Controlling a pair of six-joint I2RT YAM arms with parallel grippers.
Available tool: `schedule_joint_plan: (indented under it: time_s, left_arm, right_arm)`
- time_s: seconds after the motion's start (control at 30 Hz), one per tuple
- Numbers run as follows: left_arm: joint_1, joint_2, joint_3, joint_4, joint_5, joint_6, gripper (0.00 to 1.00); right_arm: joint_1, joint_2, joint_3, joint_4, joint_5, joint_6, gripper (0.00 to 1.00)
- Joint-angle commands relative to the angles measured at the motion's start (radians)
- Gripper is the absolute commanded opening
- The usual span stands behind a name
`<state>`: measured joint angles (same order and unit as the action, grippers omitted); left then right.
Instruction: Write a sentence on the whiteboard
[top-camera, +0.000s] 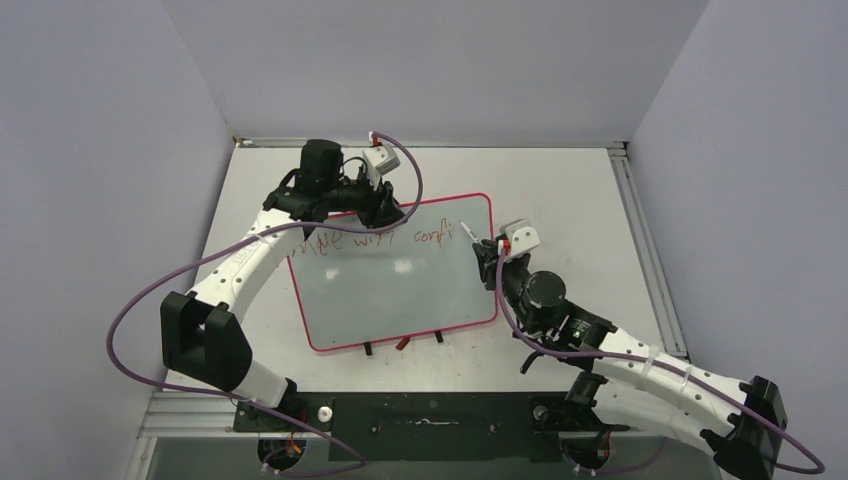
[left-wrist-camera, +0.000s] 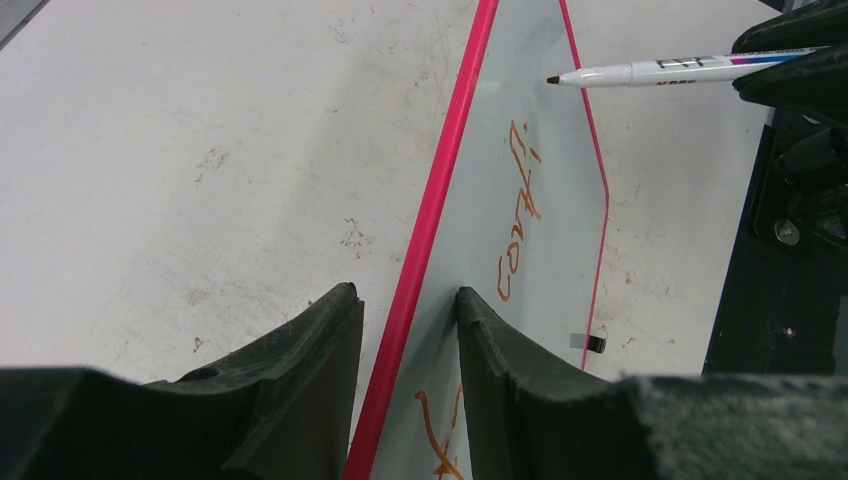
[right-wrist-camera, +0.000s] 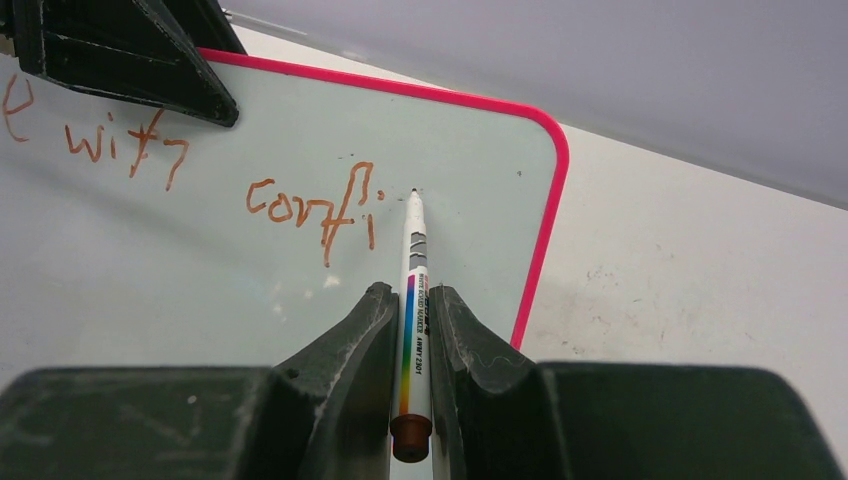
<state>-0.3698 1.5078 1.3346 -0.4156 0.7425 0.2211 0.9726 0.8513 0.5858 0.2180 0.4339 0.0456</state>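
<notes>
The whiteboard (top-camera: 400, 290) slants up from the table with a pink-red rim. The sentence (top-camera: 385, 238) in red-brown marker reads about "Move with confi" along its far edge; it also shows in the right wrist view (right-wrist-camera: 310, 205) and in the left wrist view (left-wrist-camera: 520, 215). My left gripper (left-wrist-camera: 405, 300) is shut on the whiteboard's far rim (left-wrist-camera: 440, 190), one jaw either side. My right gripper (right-wrist-camera: 410, 300) is shut on a white marker (right-wrist-camera: 414, 290); its tip rests at the board just right of the last letter. The marker also shows in the left wrist view (left-wrist-camera: 680, 69).
The grey-white table (top-camera: 560, 190) surrounds the board, with walls on three sides. Two small black feet (top-camera: 368, 347) stick out at the board's near edge. A metal rail (top-camera: 640, 240) runs along the table's right side.
</notes>
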Motion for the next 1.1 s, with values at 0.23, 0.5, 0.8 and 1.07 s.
schedule_joint_plan:
  time_s: [0.23, 0.5, 0.8, 1.07]
  left_arm:
    - [0.0, -0.014, -0.011, -0.034, 0.042, -0.004, 0.0]
    - [0.0, -0.008, -0.009, -0.034, 0.041, -0.005, 0.0]
    - [0.0, -0.01, -0.009, -0.032, 0.042, -0.005, 0.0]
    - [0.0, -0.006, -0.01, -0.034, 0.041, -0.005, 0.0]
  right_arm:
    - [-0.052, -0.065, -0.008, 0.009, -0.181, 0.041, 0.05]
    - [-0.052, -0.045, -0.018, 0.024, -0.158, 0.046, 0.05]
    - [-0.053, -0.023, -0.017, 0.011, -0.097, 0.057, 0.05]
    - [-0.053, -0.024, -0.027, -0.009, -0.082, 0.072, 0.05]
